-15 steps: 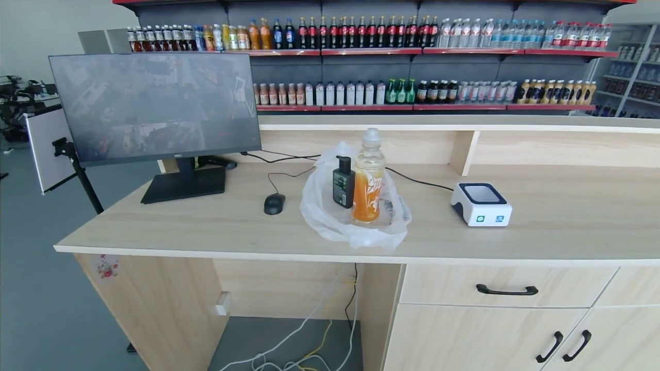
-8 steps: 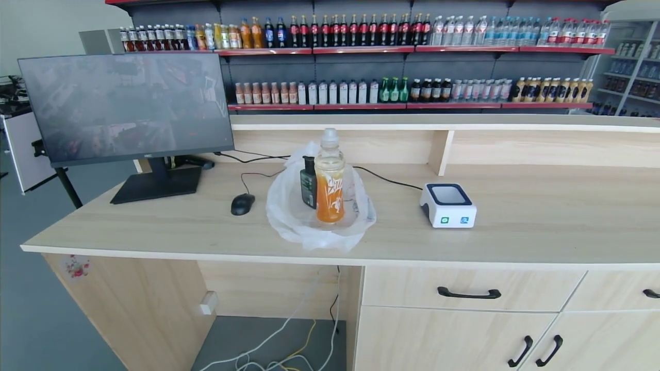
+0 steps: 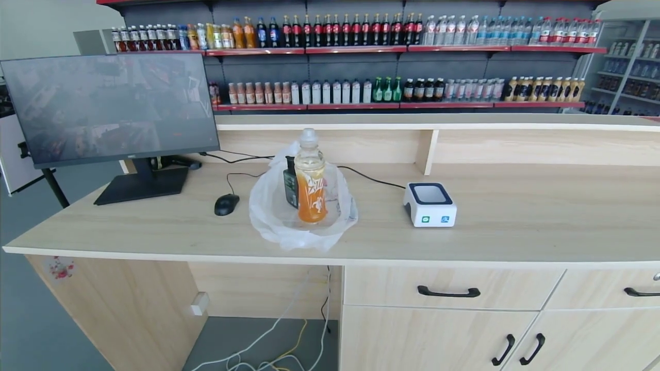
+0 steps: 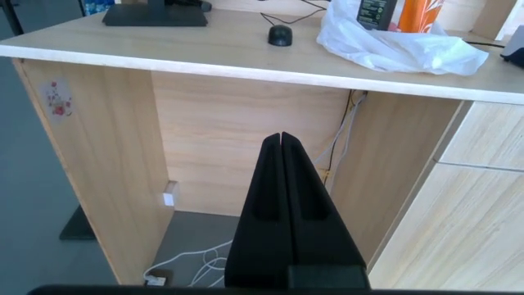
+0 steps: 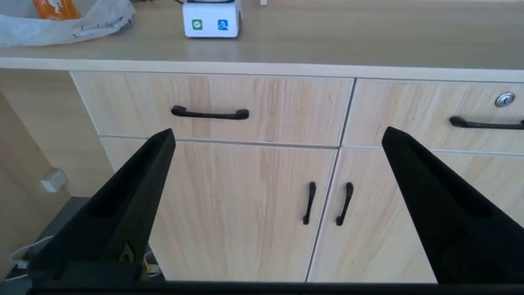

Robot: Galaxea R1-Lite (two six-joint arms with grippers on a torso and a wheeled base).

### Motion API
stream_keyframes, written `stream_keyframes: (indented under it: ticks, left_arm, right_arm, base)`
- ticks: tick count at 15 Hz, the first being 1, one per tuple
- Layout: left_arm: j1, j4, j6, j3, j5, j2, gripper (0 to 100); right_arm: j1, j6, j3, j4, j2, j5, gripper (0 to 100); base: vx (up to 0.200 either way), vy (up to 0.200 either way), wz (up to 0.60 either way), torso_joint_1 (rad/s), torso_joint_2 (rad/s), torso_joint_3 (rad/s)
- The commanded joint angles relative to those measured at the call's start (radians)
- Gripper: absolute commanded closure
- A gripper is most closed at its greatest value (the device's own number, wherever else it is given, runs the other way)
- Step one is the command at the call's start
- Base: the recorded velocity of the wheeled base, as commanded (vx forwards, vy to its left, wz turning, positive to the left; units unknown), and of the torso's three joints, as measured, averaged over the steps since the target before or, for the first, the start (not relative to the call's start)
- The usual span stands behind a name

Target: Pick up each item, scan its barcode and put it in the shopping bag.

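Shopping bag [image 3: 268, 208] lies slumped open on the counter [image 3: 515, 221] just right of the mouse [image 3: 226, 204], with the dark bottle [image 3: 290, 183] and, just beside it, the orange drink bottle [image 3: 311, 193] upright within its folds, and the scanner [image 3: 429, 204] well apart to the right. Your left gripper [image 4: 281, 141] hangs below the counter edge with fingers pressed together, so spread them before going for a bottle, while your right gripper [image 5: 278, 135], low before the drawers [image 5: 270, 98], gapes wide. Lift both arms above the counter edge first, then take a bottle around its body, clear of the loose plastic, and turn its label toward the scanner.
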Motion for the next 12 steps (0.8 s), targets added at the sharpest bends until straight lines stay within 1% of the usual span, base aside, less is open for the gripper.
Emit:
stream_keyframes:
  ticks: [1,5,12]
  left_arm:
    - [0.0,0.0,0.0,0.0,0.0,0.0,100]
    - [0.0,0.0,-0.002,-0.001,0.0,0.0,100]
    - [0.0,0.0,0.0,0.0,0.0,0.0,100]
  right_arm:
    - [0.0,0.0,0.0,0.0,0.0,0.001,0]
    - [0.0,0.0,0.0,0.0,0.0,0.001,0]
    - [0.0,0.002,0.0,0.0,0.0,0.001,0]
  base:
    - [-0.2,0.0,0.0,0.002,0.0,0.002]
    - [-0.2,0.0,0.0,0.006,0.0,0.001]
    - [0.0,0.0,0.0,0.0,0.0,0.0]
